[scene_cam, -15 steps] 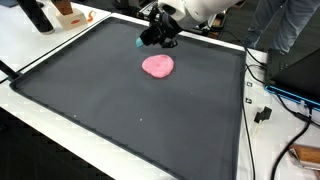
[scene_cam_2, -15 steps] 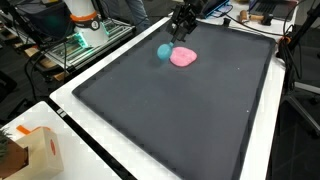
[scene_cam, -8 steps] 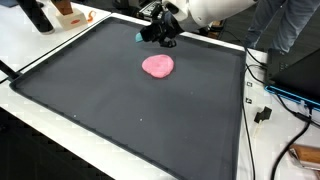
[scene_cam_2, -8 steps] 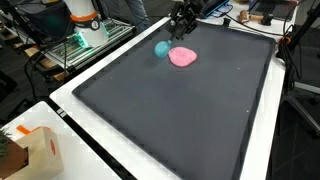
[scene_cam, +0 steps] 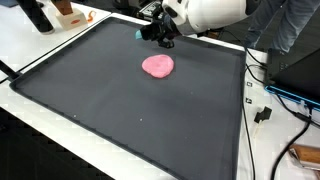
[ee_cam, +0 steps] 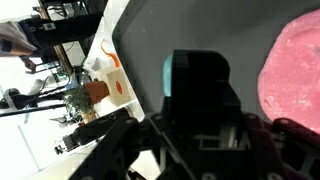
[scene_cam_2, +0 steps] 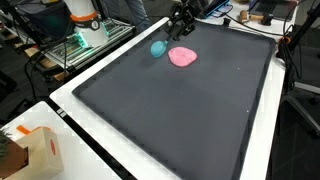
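Observation:
My gripper (scene_cam: 150, 35) hangs over the far edge of a large black mat (scene_cam: 130, 110), which also shows in the other exterior view (scene_cam_2: 180, 110). A small teal object (scene_cam_2: 157, 47) sits at its fingertips, and the jaws look shut on it. In an exterior view only a teal sliver (scene_cam: 138, 37) shows beside the fingers. In the wrist view the black finger (ee_cam: 200, 85) hides most of the teal object (ee_cam: 168, 72). A flat pink blob (scene_cam: 157, 66) lies on the mat just beside the gripper, and shows in the other views too (scene_cam_2: 182, 56) (ee_cam: 292, 75).
White table borders frame the mat (scene_cam: 60, 40). Cables and a black box (scene_cam: 290, 75) lie beside it. An orange and white item (scene_cam_2: 85, 18) stands past the far edge. A cardboard box (scene_cam_2: 25, 150) sits at the near corner. A person (scene_cam: 290, 20) stands close by.
The gripper and the teal object have moved together a little away from the pink blob, toward the mat's far edge. The pink blob has not moved.

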Tool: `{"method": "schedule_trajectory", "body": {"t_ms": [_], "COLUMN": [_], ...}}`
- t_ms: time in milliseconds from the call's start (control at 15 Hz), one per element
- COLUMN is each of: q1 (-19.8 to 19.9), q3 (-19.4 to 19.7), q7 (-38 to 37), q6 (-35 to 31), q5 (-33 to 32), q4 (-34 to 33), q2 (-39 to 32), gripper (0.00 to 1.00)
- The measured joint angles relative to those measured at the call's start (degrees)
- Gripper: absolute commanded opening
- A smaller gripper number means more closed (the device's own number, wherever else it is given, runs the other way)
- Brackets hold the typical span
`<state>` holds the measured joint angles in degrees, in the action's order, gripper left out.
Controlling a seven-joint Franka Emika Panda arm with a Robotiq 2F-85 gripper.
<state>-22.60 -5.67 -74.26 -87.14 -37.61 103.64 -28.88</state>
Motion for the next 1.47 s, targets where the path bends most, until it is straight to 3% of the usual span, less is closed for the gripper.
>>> {"method": "schedule_trajectory", "body": {"t_ms": [933, 1467], "q1": [-0.73, -0.63], "q3": [-0.56, -1.25], "q7": [-0.56, 5.42], "q6": [1.38, 0.58], "q5": [-3.27, -4.05], "q4": [-0.25, -0.3], "q2": [-0.91, -0.34], "gripper": [0.25, 0.25]}}
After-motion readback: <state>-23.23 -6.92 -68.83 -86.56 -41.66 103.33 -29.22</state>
